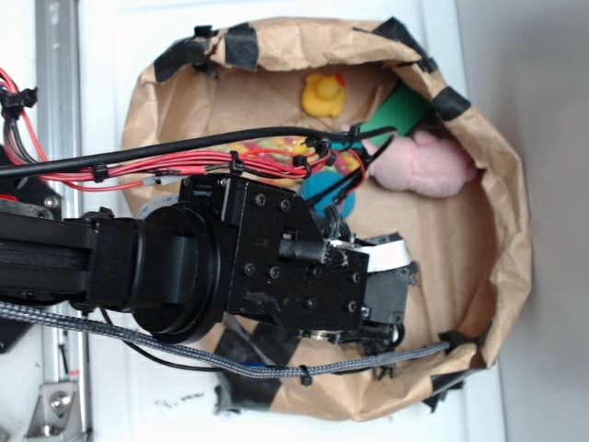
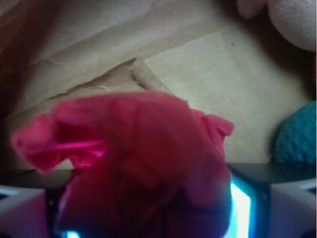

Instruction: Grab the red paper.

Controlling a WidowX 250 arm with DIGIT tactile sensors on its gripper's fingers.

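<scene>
We see a wide crumpled brown paper basin [image 1: 497, 230] with black-taped rim, and over it the black robot arm [image 1: 184, 262] reaching in. Between the fingers [image 2: 148, 218] sits the crumpled bright red paper wad [image 2: 133, 158], pinched from both sides by the pale pads [image 2: 22, 213]. Beyond the right finger lie a pink plush toy [image 2: 292, 20] and a teal knitted ball [image 2: 299, 136].
</scene>
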